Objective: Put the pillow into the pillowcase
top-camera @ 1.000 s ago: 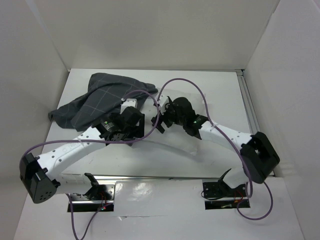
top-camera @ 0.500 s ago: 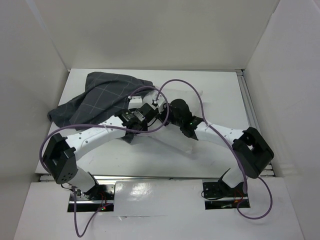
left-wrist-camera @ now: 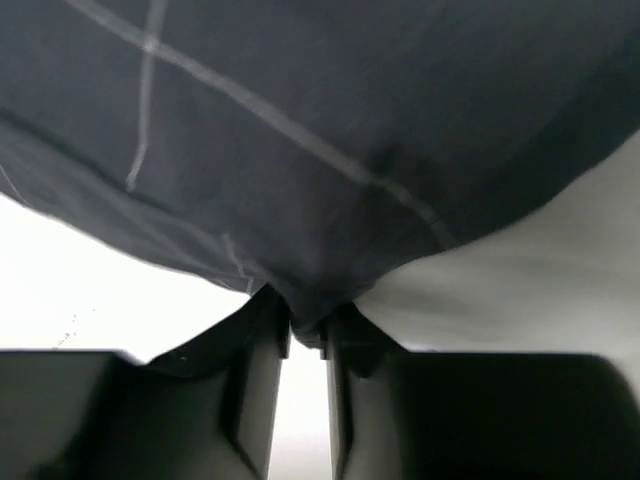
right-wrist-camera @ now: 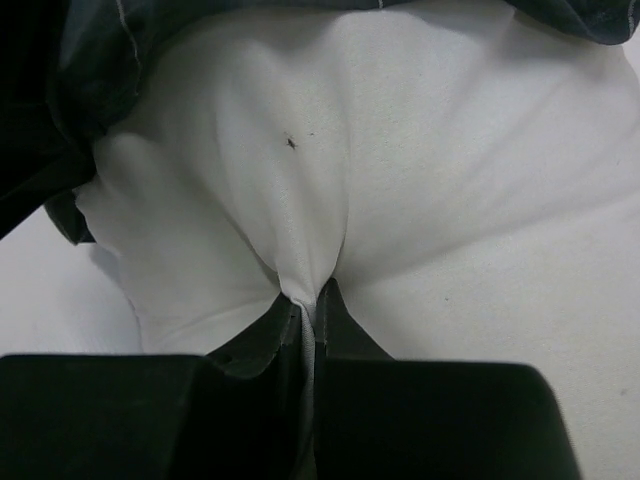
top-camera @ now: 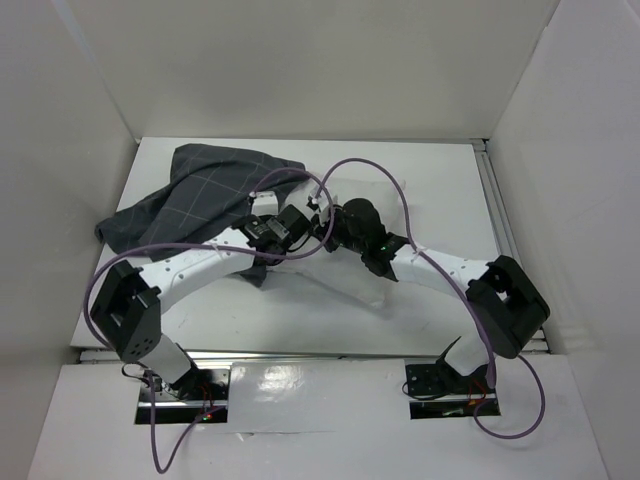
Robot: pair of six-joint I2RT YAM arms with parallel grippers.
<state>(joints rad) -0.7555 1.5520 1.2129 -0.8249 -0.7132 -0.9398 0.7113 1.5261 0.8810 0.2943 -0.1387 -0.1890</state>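
Note:
The dark grey checked pillowcase (top-camera: 200, 200) lies bunched at the table's back left. In the left wrist view it fills the top (left-wrist-camera: 350, 100), and my left gripper (left-wrist-camera: 308, 325) is shut on a fold of its lower edge. The white pillow (right-wrist-camera: 420, 150) fills the right wrist view, its upper part under the pillowcase's rim (right-wrist-camera: 90, 60). My right gripper (right-wrist-camera: 308, 305) is shut on a pinch of the pillow's cloth. From above, the left gripper (top-camera: 303, 222) and the right gripper (top-camera: 332, 226) are close together at the pillowcase's right edge. The arms hide most of the pillow there.
White walls close in the table on three sides. A metal rail (top-camera: 497, 210) runs along the right edge. Purple cables (top-camera: 375, 170) loop above both wrists. The arms' base plates (top-camera: 440, 385) sit at the near edge.
The left arm swung right and forward to the pillowcase's edge and its jaws closed on the cloth. The right gripper closed on the pillow and shifted slightly left.

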